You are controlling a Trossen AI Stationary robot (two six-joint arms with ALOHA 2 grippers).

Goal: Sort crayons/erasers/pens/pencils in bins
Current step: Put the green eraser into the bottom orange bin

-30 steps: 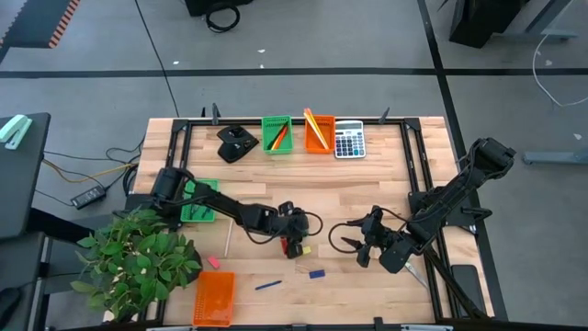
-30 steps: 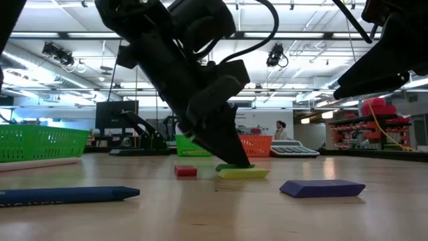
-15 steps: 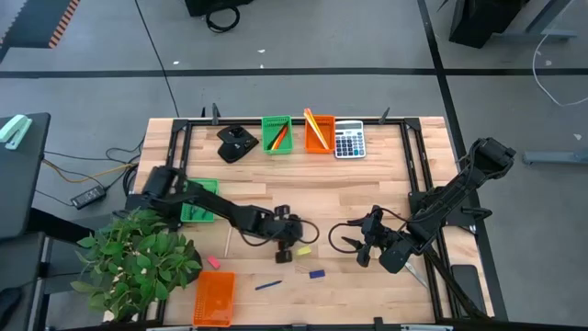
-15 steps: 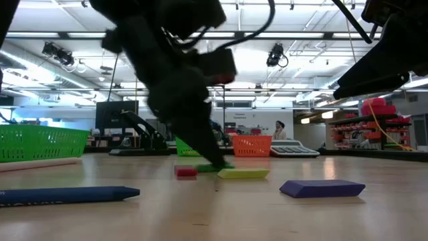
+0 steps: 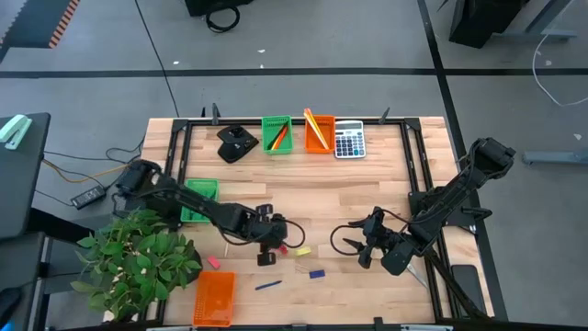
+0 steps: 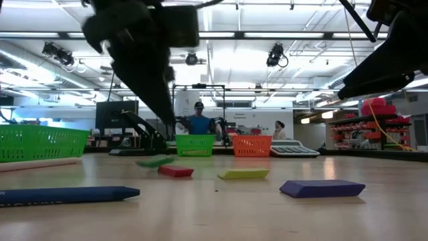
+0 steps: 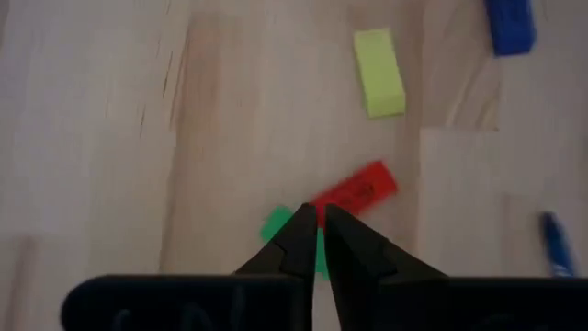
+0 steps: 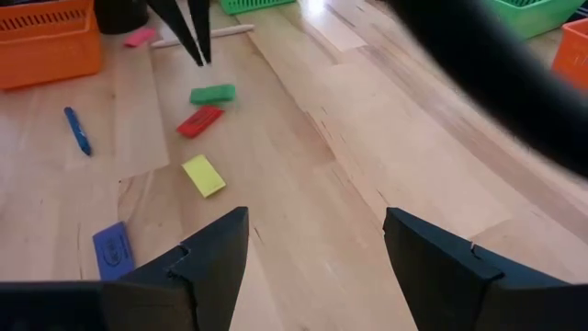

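1. The left hand (image 7: 317, 230) hangs just above the table (image 5: 367, 198) with its two fingers pressed together into a point, gripping nothing.
2. Directly under its fingertips lies a green eraser (image 8: 212, 93), flat on the wood and clear of the fingers.
3. A red eraser (image 7: 356, 189) lies just beside the green one, on the side toward the right hand; whether the two touch cannot be told.
4. A little beyond the red one is a yellow eraser (image 7: 379, 74), lying apart from it.
5. Farther out on that side sits a blue eraser (image 7: 510, 23), and in front of the left hand a blue pen (image 8: 77, 129), both toward the table's front edge.
6. On the hand's other side lie a pale pencil (image 5: 226, 242) and a pink eraser (image 5: 213, 262), with an orange bin (image 5: 214, 296) past them at the front edge.
7. A green bin (image 5: 204, 188) stands back along the left arm, near its base.
8. The right hand (image 8: 317, 221) waits well apart from the erasers, fingers spread wide and empty.
9. Farthest off, at the back edge, a second green bin (image 5: 265, 133) holds orange-red sticks; beside it a second orange bin (image 5: 327, 133) holds yellow pencils, next to a grey calculator (image 5: 349, 140).
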